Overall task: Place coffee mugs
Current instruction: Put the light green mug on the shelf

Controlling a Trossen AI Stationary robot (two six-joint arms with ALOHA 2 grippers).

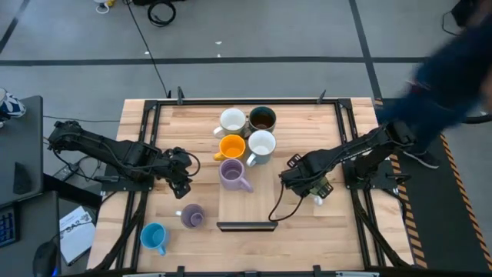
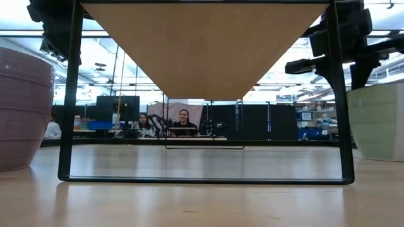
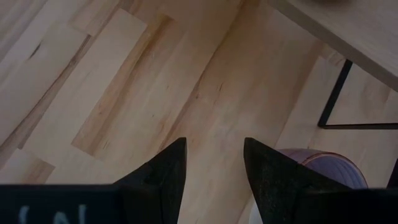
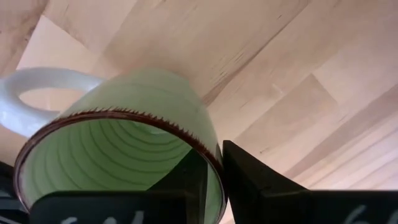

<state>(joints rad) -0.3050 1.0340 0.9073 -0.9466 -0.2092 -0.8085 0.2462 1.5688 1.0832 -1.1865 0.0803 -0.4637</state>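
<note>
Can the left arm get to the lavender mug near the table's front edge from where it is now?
Probably yes. The left gripper hangs open and empty just behind the lavender mug, with only bare table between them. The light blue mug stands off to the side, clear of that path.

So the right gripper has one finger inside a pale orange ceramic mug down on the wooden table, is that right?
Not quite: the mug is pale green, not orange. The right wrist view shows the right gripper with one finger inside the green ceramic mug and one outside its wall, the mug on the wooden table. The orange mug stands up on the raised board in the high view.
</note>
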